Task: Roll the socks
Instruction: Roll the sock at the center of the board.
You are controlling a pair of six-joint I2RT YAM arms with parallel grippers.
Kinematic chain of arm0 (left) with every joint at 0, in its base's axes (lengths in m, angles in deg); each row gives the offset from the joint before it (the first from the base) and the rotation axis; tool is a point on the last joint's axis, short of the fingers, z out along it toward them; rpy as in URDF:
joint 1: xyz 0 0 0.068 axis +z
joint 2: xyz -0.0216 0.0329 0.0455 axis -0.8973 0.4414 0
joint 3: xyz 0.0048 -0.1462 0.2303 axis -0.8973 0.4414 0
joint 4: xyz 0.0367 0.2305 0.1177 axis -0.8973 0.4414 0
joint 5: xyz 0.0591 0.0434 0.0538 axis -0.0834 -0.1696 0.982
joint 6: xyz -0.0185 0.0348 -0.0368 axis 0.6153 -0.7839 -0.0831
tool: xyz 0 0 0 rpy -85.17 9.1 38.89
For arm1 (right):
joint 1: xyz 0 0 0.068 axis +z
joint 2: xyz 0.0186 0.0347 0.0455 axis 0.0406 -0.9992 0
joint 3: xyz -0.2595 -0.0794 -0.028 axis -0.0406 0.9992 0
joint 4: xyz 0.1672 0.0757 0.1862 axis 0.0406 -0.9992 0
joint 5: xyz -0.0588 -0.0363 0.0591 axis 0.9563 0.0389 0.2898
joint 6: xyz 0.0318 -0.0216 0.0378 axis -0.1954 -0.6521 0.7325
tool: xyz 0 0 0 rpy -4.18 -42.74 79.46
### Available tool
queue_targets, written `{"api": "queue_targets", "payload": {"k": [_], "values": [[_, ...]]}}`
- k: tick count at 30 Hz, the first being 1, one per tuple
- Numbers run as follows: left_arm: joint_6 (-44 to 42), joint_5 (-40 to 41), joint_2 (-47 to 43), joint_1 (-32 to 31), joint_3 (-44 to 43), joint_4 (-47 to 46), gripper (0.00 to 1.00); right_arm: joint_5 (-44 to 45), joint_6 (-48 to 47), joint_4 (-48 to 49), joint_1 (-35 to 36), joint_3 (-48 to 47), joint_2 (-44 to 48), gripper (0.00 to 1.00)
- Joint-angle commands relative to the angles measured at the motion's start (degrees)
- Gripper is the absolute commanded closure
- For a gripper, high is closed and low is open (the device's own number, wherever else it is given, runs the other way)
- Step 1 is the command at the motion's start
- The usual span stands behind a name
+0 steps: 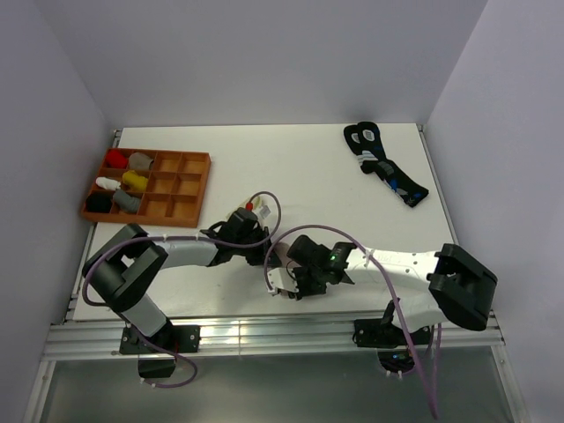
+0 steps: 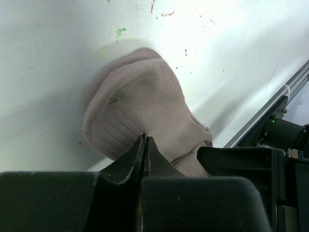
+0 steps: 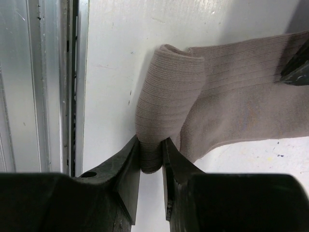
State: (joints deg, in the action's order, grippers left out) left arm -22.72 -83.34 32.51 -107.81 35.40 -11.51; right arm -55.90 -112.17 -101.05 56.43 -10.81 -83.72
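A taupe ribbed sock (image 2: 140, 96) lies flat on the white table near its front edge. In the right wrist view its near end is folded over into a thick roll (image 3: 166, 92). My right gripper (image 3: 151, 145) is shut on the bottom of that roll. My left gripper (image 2: 145, 141) is shut, its tips meeting right at the sock's surface, with no fabric visible between them. From above, both arms cover most of the sock. Only a small taupe patch shows between the grippers, and the right gripper (image 1: 295, 284) points left.
A wooden compartment tray (image 1: 181, 189) with small sock bundles stands at the back left. A pair of black socks with blue-and-white marks (image 1: 388, 167) lies at the back right. The table's aluminium rail (image 3: 48, 96) runs just left of the roll.
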Motion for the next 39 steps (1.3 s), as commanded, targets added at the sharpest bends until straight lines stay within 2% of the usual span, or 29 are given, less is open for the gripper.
{"api": "queue_targets", "payload": {"k": [1, 5, 13, 16, 21, 25, 30, 33, 37, 39], "values": [[-0.3, 2.5, -0.9, -0.1, 0.4, -0.8, 0.96, -1.7, 0.8, -6.9, -0.4, -1.4, -1.4, 0.86], [-0.4, 1.6, 2.7, -0.1, -1.5, -0.8, 0.98, -3.1, -0.2, -9.1, -0.5, -4.4, -2.9, 0.86], [-0.4, 0.9, 9.0, 0.0, -7.3, 1.2, 1.0, -15.6, -6.5, -21.0, -2.2, -14.4, -11.0, 0.86], [-0.1, 0.9, 10.3, 0.0, -8.0, 1.5, 1.0, -17.6, -8.1, -23.3, -4.4, -17.4, -14.3, 0.86], [0.8, 1.2, 9.6, 0.0, -6.7, 0.7, 1.0, -20.8, -11.7, -29.8, -10.3, -22.9, -22.1, 0.86], [2.7, 1.0, 7.8, 0.0, -5.0, -0.7, 1.0, -21.0, -12.6, -30.7, -14.5, -23.8, -25.6, 0.86], [4.9, 0.5, 7.3, 0.0, -2.5, -5.2, 0.99, -21.9, -11.8, -30.5, -15.7, -23.5, -28.5, 0.86], [9.3, 0.1, 6.7, 0.1, 0.6, -9.3, 0.99, -22.6, -11.8, -30.9, -16.1, -23.9, -30.6, 0.86], [14.9, -1.8, 5.8, 0.2, 5.2, -21.4, 0.9, -22.5, -10.8, -30.5, -16.7, -23.7, -33.1, 0.86], [15.6, -2.5, 5.2, 0.2, 6.8, -23.8, 0.78, -22.9, -10.8, -30.9, -17.1, -23.9, -33.9, 0.87]]}}
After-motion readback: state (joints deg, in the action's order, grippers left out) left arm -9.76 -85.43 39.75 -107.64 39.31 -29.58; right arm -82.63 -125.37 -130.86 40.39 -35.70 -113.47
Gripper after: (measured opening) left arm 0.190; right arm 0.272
